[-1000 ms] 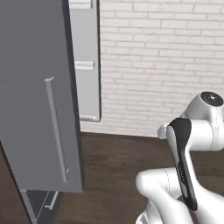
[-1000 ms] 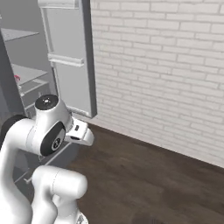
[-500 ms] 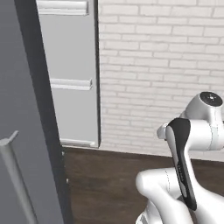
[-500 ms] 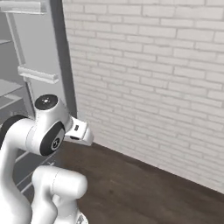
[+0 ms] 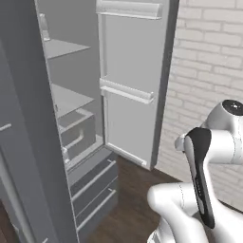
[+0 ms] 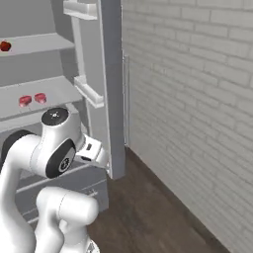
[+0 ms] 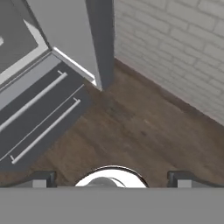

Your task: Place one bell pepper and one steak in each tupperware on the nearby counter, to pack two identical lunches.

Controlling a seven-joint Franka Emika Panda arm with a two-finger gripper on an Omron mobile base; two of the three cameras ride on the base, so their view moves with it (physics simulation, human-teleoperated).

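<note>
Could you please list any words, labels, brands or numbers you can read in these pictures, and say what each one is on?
None: no readable text on the fridge door, the shelves, the drawers, the brick wall or the gripper.

- My arm (image 6: 34, 163) is white with dark joints.
- Grey fridge (image 5: 123, 80), off-white brick wall (image 6: 197, 99), dark brown wood floor (image 7: 131, 127).
- Pinkish-red steaks (image 6: 32, 99); bright-red bell pepper (image 6: 5, 46).

I see grey fridge shelves (image 6: 44, 94); two flat pinkish-red steak slabs (image 6: 32, 99) lie side by side on the middle one; a glossy red bell pepper (image 6: 5, 46) sits at 11 o'clock above.
</note>
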